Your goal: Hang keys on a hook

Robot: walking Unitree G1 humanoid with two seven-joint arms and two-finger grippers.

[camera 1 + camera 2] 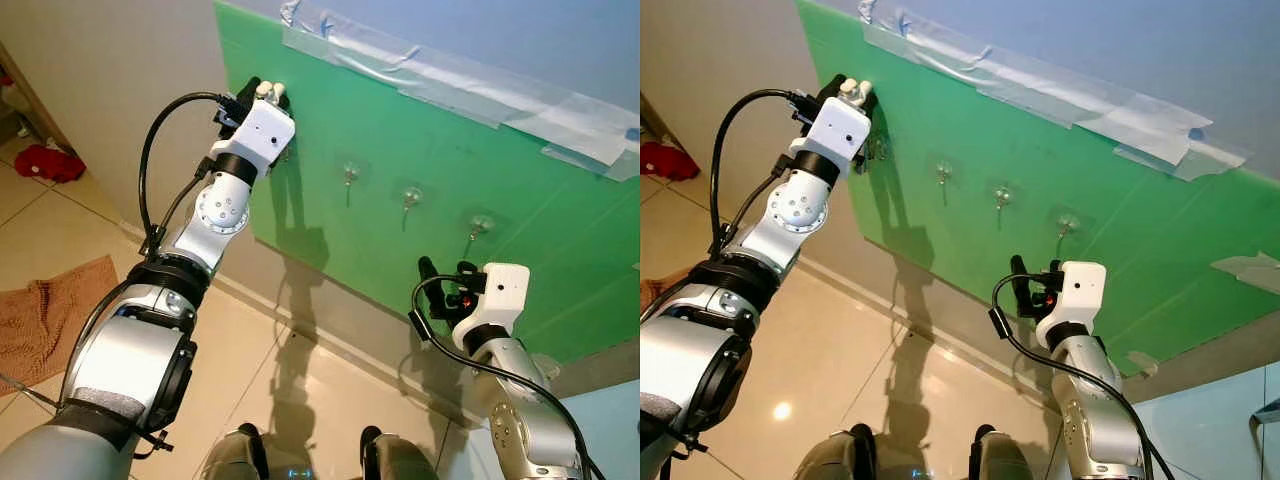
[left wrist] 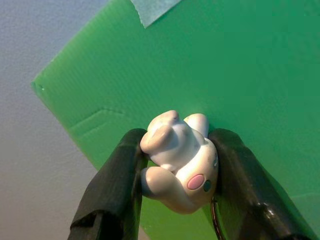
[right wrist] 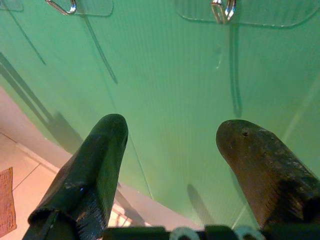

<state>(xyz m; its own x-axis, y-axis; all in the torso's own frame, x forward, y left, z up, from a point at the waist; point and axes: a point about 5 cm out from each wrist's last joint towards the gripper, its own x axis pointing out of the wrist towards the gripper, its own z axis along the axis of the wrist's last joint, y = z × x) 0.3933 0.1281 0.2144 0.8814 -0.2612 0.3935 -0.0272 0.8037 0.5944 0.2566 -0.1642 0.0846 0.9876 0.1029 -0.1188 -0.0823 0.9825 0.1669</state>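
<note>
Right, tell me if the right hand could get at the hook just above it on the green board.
Probably yes. The right hand is open, holds nothing, and sits just below the hook on the green board, with nothing between them.

My left tool (image 1: 265,92) is raised against the upper left corner of the board (image 1: 540,260) on the wall, with the key charm (image 2: 180,160) between its fingers (image 2: 112,190) and touching the board. A row of hooks runs to its right and lower: the first hook (image 1: 350,175), then the second hook (image 1: 410,197), then the third hook (image 1: 478,226). My right tool (image 1: 445,272) sits below the third hook, just in front of the board. Tape strips (image 1: 440,75) lie along the board's top edge, above both tools. Far to the left of my left tool, a mat (image 1: 45,315) lies on the floor (image 1: 290,380).
</note>
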